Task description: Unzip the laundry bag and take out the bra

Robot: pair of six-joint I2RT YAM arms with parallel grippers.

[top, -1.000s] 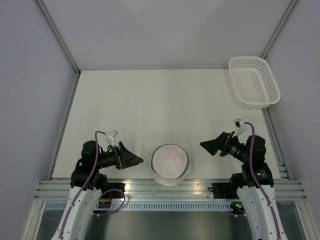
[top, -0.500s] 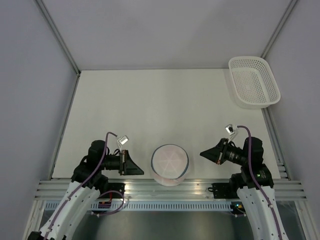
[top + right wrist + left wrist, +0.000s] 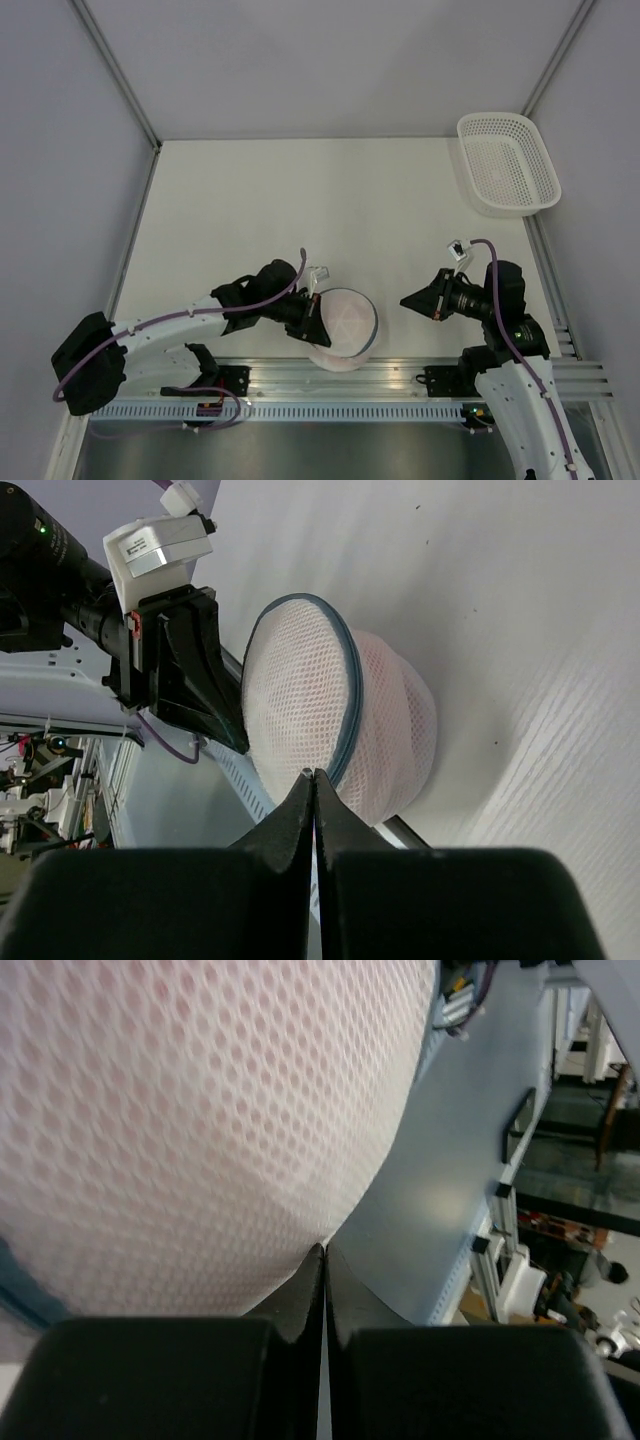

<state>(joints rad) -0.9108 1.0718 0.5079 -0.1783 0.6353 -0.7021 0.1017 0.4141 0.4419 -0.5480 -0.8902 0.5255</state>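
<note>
Seen from above, the bag (image 3: 341, 328) sits at the near edge of the white table (image 3: 300, 210), between my two arms. It is a round drum of white mesh lying flat, one round face up, with a grey-blue rim (image 3: 351, 695) around that face. The bra (image 3: 398, 718) is inside it, showing only as a soft pink tint through the mesh.

My left gripper (image 3: 322, 1252) is at the left side of the bag. Its black fingers (image 3: 300, 1295) are pressed together, with only a thin line between them. Their tips sit right at the curved wall of mesh, which fills most of the left wrist view. I cannot tell whether any mesh is caught between them.

My right gripper (image 3: 313, 773) hangs to the right of the bag, apart from it, pointing toward it. Its fingers are pressed together too, and hold nothing.

A white perforated basket (image 3: 508, 165) stands at the far right corner, well apart from the bag.
</note>
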